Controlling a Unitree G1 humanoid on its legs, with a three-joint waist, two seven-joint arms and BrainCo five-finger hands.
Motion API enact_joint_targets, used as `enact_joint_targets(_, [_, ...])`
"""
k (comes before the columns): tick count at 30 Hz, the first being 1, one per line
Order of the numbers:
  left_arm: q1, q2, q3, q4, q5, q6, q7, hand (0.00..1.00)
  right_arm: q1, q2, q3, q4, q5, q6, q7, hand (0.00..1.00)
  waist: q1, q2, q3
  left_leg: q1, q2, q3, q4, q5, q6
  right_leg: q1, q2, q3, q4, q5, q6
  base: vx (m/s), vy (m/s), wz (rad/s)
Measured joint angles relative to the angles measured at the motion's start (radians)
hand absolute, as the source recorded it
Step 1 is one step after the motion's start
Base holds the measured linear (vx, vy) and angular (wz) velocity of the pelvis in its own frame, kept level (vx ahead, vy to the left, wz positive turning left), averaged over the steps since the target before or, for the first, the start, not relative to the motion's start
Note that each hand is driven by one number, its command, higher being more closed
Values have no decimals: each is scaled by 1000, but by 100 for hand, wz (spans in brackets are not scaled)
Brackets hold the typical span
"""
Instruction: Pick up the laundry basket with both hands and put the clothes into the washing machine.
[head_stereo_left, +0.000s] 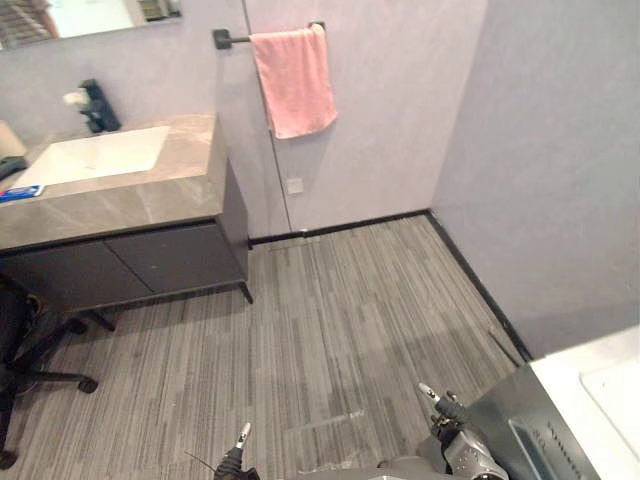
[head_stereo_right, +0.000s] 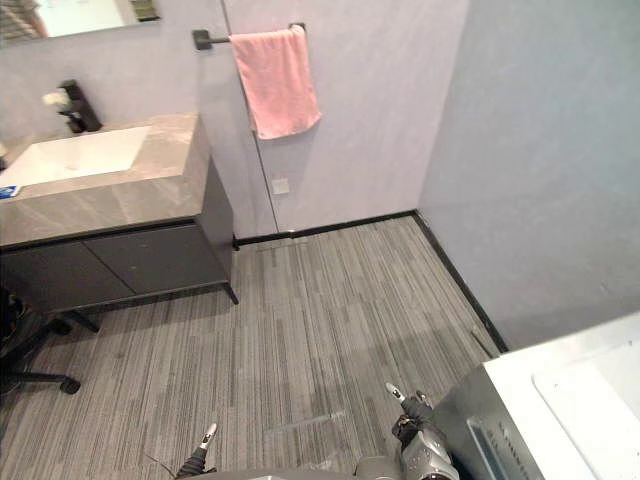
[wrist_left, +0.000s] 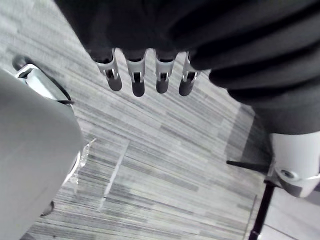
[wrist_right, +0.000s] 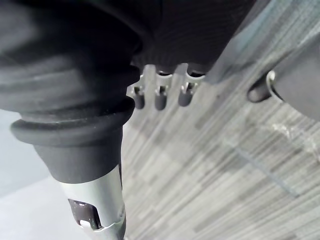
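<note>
Fingers of the left hand are being held straight in a row, nothing being gripped, over the striped floor. Fingers of the right hand are likewise being held relaxed and empty. Both hands are being held low and well apart, the right hand just beside the washing machine, which is standing at the lower right. A pink towel is hanging on a bar. A table with a sink is standing at the left, with a chair near it.
</note>
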Motion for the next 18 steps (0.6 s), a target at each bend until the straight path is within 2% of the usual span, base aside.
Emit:
enact_joint_targets(1, [1,0,0,-2,0,0,1,0,7,4,-8,1,0,0,0,0,1,3,2,-19,17,38,41,14,-3,19,4,-12,-10,1,-5,47,-162,54])
enact_joint_targets(3, [8,7,-1,-1,3,2,2,0,23,21,-19,5,1,0,-12,0,-4,3,6,-42,90,215,93,21,-10,76,3,-59,-42,-4,-23,-25,-95,61])
enact_joint_targets(4, [7,8,-1,-2,7,3,3,0,33,26,-26,7,3,1,-21,0,-4,-4,8,-32,118,332,64,-4,12,93,-10,-88,-63,-4,-24,-56,-36,73])
enact_joint_targets(5, [7,9,-2,-2,14,3,6,0,36,27,-34,11,5,1,-23,0,-6,-7,8,-23,116,376,25,-23,10,99,-21,-102,-72,-4,-22,-103,40,88])
enact_joint_targets(7, [11,5,-10,9,53,8,21,0,34,27,-71,46,10,1,-24,0,-5,-14,8,75,68,483,-265,-46,29,86,-58,-132,-78,-12,6,-93,106,79])
enact_joint_targets(8, [10,0,-8,10,58,12,21,0,32,26,-80,50,10,2,-24,0,-4,-10,9,103,56,492,-345,-54,22,78,-61,-134,-75,-9,12,-54,149,48])
enact_joint_targets(10, [13,12,38,9,83,23,29,0,29,31,-107,62,7,2,-25,0,1,-35,26,130,6,496,-441,-7,15,77,-90,-117,-82,19,25,-55,145,22])
enact_joint_targets(11, [16,19,37,11,85,23,41,0,32,31,-108,71,-2,3,-25,0,-1,-41,26,141,-18,496,-478,12,23,77,-103,-116,-95,31,30,-47,105,9])
enact_joint_targets(14, [12,24,35,25,98,23,39,0,49,29,-138,75,-3,7,-25,0,0,-51,15,151,-45,492,-530,37,35,79,-118,-115,-130,50,44,-3,117,2])
enact_joint_targets(15, [12,28,31,33,99,22,39,0,51,27,-165,87,-23,17,-24,0,-1,-45,16,155,-55,494,-556,53,39,80,-120,-113,-150,61,48,20,54,-4])
enact_joint_targets(18, [8,37,15,47,98,22,38,0,57,15,-190,128,-44,24,-25,0,-1,-51,12,170,-66,494,-595,74,44,95,-119,-117,-194,85,54,56,51,1])
